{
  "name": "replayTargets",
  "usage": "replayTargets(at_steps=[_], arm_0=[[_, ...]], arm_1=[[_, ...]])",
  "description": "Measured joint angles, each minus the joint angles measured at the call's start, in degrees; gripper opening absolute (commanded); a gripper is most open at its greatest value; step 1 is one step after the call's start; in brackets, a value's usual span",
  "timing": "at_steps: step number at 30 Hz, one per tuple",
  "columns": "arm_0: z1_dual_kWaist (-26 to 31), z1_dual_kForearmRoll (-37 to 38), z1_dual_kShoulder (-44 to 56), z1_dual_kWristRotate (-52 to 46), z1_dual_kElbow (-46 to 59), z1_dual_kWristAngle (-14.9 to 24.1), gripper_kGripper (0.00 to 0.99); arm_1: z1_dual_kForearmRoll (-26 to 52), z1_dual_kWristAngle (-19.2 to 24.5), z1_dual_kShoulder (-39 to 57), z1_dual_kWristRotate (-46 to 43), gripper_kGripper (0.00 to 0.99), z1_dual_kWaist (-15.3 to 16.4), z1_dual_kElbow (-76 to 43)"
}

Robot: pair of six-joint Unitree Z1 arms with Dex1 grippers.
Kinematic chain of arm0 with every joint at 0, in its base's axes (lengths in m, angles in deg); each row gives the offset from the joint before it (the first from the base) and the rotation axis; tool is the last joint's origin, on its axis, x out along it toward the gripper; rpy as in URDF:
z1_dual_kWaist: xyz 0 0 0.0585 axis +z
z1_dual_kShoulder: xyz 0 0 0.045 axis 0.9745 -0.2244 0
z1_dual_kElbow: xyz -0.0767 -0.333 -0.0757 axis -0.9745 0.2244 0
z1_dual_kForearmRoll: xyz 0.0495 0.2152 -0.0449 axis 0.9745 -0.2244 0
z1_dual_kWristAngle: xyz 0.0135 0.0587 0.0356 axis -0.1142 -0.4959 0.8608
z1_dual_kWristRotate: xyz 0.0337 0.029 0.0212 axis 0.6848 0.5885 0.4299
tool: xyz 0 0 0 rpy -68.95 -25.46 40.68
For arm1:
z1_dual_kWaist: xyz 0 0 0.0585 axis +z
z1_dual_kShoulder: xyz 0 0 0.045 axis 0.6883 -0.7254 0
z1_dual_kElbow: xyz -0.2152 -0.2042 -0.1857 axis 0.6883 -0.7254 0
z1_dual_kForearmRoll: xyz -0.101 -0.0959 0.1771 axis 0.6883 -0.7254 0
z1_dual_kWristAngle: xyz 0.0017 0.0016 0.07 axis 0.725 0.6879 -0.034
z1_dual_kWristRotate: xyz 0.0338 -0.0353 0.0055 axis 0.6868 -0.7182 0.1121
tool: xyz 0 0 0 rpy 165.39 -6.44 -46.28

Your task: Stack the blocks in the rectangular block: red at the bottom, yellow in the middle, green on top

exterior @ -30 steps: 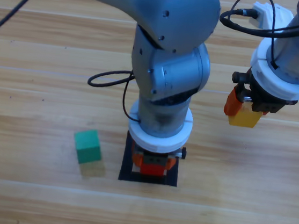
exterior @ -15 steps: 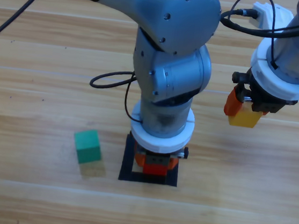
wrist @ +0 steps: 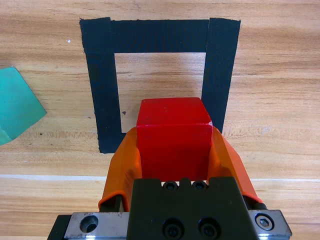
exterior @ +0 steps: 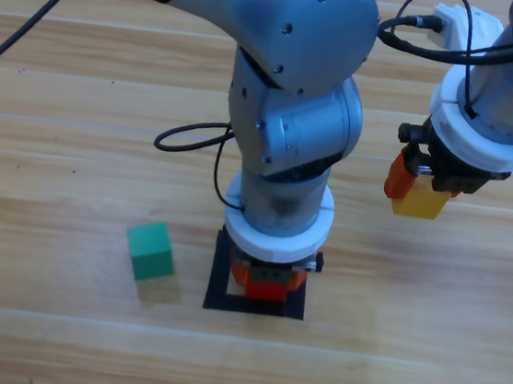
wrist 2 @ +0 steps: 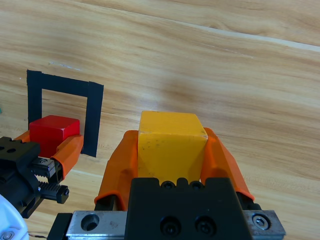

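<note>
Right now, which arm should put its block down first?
Left. The left gripper holds the red cube at the tape square, and red goes at the bottom. The right gripper waits aside, holding yellow.

From above, the left arm (exterior: 283,158) hides most of the tape square (exterior: 218,285) and red cube (exterior: 266,290). In the left wrist view the green cube (wrist: 15,105) is cut off by the picture's edge.

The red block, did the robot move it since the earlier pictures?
Barely. The left hand, shut on the red block, crept slightly toward the picture's right inside the tape square, then stopped. The right hand kept the yellow block in the air; the green block stayed put.
</note>
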Motion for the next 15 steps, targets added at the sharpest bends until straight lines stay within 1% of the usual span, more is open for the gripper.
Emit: replayTargets(at_steps=[15], arm_0=[[0.2,0.5,0.0,0.0,0.7,0.0,0.232]], arm_1=[[0.0,0.0,0.0,0.0,0.163,0.0,0.0]])
